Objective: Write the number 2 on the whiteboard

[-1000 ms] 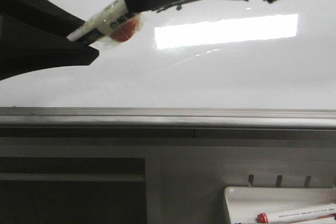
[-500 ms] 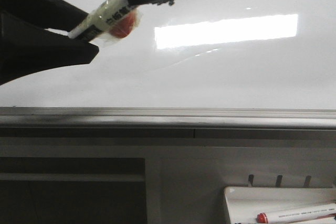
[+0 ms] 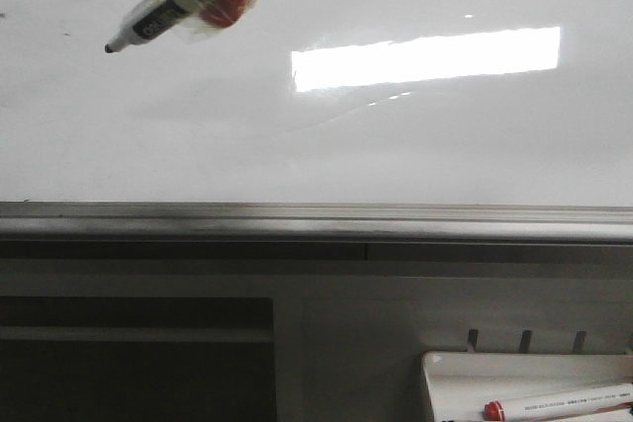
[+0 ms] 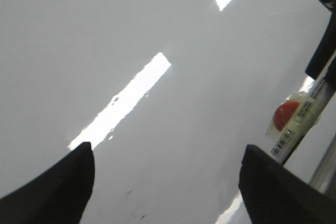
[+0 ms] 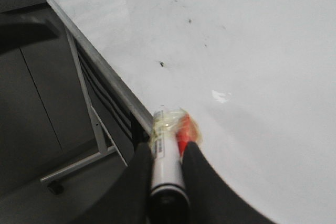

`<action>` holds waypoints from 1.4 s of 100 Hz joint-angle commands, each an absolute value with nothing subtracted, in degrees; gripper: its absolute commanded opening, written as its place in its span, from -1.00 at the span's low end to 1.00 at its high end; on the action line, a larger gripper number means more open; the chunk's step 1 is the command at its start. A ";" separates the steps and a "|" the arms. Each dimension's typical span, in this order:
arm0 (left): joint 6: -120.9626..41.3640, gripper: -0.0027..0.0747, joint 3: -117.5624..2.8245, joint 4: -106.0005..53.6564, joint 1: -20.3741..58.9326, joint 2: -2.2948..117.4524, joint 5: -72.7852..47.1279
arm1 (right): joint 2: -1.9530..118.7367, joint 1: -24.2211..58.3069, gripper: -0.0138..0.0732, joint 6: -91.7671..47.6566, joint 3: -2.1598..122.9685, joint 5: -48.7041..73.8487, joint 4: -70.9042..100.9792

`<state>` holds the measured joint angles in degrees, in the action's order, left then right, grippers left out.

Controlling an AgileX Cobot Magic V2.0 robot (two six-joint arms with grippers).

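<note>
While the whiteboard lay glossy and bare of any digit, only a bright rectangular glare and a few faint specks marked it. Its grey metal rail ran along the near edge, and below to the right a small white tray held a spare red-capped marker. Nothing stood between the pen and the board. The right gripper clamped a white marker wrapped in clear tape with a red patch, its dark tip pointing left. The left gripper showed spread, empty fingers over the board. Since a second ago the marker had risen and the dark left arm had left the front view.
</note>
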<state>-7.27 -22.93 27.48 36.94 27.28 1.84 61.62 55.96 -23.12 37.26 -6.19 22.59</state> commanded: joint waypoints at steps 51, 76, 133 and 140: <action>-6.46 -0.99 -24.62 10.47 17.18 22.36 2.13 | 71.78 46.09 -0.86 -23.54 55.70 3.31 19.70; -6.46 -0.98 -24.62 10.47 16.58 22.36 2.13 | 75.41 46.09 -0.84 -23.54 57.65 4.44 18.13; -6.46 -0.98 -24.62 10.47 16.58 22.36 2.13 | 72.97 39.47 -0.84 -23.54 59.10 13.24 14.69; -6.46 -0.98 -24.62 10.47 16.58 22.36 2.13 | 72.84 39.47 -0.84 -23.54 59.00 17.99 14.69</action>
<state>-7.05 -22.93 11.20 16.72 22.00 -2.07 74.63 40.17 -23.12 57.62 14.18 15.96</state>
